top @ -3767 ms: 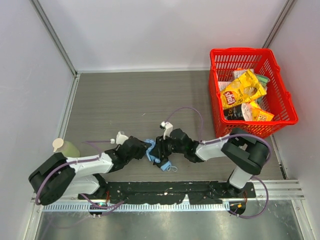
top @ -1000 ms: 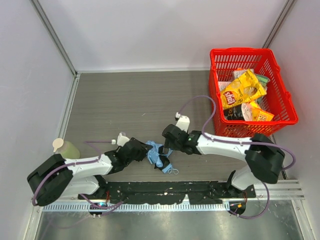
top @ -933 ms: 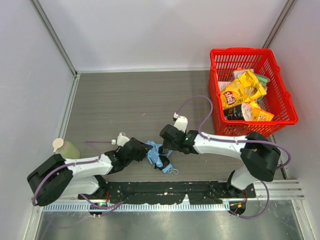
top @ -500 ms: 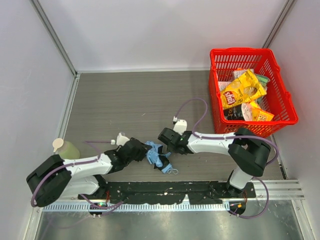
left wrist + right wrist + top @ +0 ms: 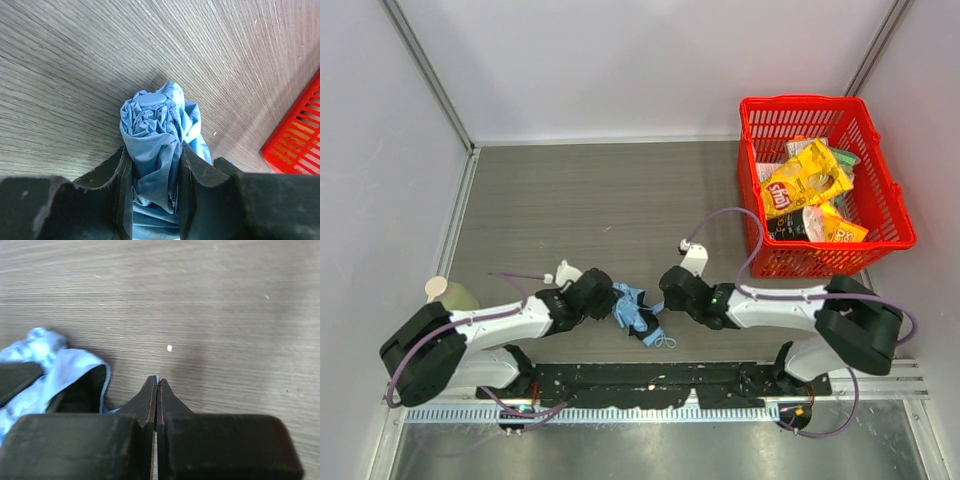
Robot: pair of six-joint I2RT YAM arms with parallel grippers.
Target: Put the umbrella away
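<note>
Near the front edge of the table [image 5: 570, 200], between the two arms, the umbrella [image 5: 635, 312] lies as a crumpled blue bundle with its loop trailing toward the rail; the left gripper [image 5: 152, 157] is clamped on the bunched cloth from both sides, squeezing it narrow; the right gripper [image 5: 157, 382] sits just beside the cloth with its jaws pressed tip to tip, and a fleck of blue at the tips is too small to say whether anything is caught; the step in hand looks like gathering the canopy into a tight roll; next, the right jaws probably need to part and take the loose end while the left holds firm; the top is grey wood grain, dull and lightly speckled; pale walls close three sides; a red basket [image 5: 825, 115] of snack bags stands well apart at the right, and a pale bottle [image 5: 445, 293] at the left edge.
</note>
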